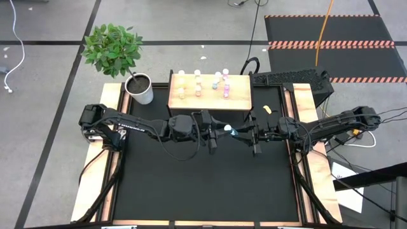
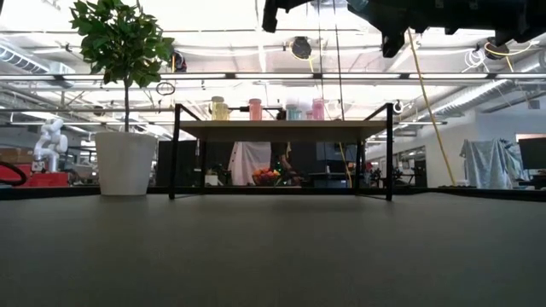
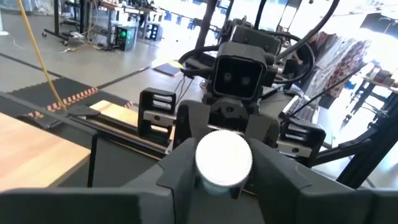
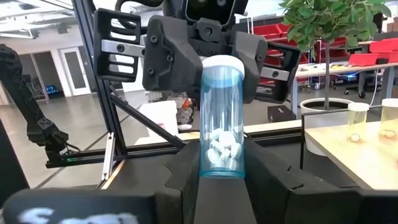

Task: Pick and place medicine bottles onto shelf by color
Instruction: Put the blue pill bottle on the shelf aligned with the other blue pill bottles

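A: What stands at the left of the table?

B: A white plant pot (image 1: 140,90) with a leafy green plant (image 1: 113,46), just beside the light wooden shelf on thin dark legs (image 1: 210,102). On the shelf top stand small white-capped medicine bottles: yellowish ones (image 1: 182,84) toward the pot, pink ones (image 1: 225,88) toward the other end, and a teal one (image 1: 216,81) among the pink.

A: And the arms?

B: Both reach to the middle of the black table mat (image 1: 203,184), in front of the shelf, facing each other. The left gripper (image 1: 213,130) has its dark fingers (image 4: 171,56) pressed against the white cap end of a clear teal-blue cylindrical bottle with white pills inside (image 4: 222,118).

A: Who holds the bottle's other end?

B: The right gripper (image 1: 249,133) pinches the bottle's base between its fingers (image 4: 277,177). In the left wrist view the white round cap (image 3: 224,157) sits between the left fingers (image 3: 180,165), with the right arm's wrist camera just beyond. So the bottle is in the air between the two grippers, above the mat.

A: Anything further right?

B: A small yellow item (image 1: 268,109) lies on the mat near the shelf's right end.
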{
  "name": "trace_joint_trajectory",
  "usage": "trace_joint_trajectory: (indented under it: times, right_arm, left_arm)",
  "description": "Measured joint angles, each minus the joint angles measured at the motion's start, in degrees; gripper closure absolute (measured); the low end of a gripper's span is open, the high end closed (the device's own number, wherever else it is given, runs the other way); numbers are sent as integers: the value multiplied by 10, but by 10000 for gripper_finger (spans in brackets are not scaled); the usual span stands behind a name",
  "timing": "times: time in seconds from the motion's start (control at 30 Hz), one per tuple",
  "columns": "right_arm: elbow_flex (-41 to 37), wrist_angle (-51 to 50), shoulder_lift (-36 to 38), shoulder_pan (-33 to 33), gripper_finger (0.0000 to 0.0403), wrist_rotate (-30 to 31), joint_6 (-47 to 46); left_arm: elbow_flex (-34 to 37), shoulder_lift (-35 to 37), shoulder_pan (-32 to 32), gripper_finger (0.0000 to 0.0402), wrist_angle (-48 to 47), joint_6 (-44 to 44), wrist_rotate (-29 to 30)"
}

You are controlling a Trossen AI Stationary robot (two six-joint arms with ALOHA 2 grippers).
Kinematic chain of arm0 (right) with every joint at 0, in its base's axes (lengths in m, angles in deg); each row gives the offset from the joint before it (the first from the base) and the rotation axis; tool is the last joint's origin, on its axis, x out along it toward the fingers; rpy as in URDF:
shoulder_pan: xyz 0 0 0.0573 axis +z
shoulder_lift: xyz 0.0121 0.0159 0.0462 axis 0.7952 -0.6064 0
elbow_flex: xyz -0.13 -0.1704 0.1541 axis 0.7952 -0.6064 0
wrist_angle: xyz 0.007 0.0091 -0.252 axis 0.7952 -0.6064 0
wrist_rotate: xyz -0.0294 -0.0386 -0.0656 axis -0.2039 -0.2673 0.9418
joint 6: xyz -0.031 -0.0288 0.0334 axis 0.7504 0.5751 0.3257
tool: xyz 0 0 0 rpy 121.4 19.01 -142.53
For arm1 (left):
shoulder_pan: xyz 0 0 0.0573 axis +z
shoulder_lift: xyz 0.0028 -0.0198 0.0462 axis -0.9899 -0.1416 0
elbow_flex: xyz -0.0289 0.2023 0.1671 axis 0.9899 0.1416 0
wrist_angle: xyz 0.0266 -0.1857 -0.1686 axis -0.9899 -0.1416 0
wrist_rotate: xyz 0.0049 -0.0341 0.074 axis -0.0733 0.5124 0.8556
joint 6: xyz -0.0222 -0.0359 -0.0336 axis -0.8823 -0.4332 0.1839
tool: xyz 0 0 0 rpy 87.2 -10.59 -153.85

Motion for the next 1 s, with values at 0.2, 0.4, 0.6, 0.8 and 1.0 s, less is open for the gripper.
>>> trace_joint_trajectory:
  times: [0.2, 0.4, 0.6, 0.8, 1.0]
  right_arm:
    - [0, 0, 0, 0, 298, 1, 0]
    - [0, -8, 0, -7, 298, 2, 0]
    - [0, -25, 0, -18, 298, 8, 0]
    - [-16, -44, 3, -20, 297, 80, -10]
    - [-32, -78, 5, -23, 265, 122, -62]
  left_arm:
    - [0, 0, 1, 278, 1, 3, 0]
    - [0, 0, 8, 285, -8, 4, -2]
    - [1, 4, 19, 286, -28, 5, -4]
    - [1, 34, 53, 287, -116, 23, -14]
    - [-1, 60, 96, 288, -139, 32, 16]
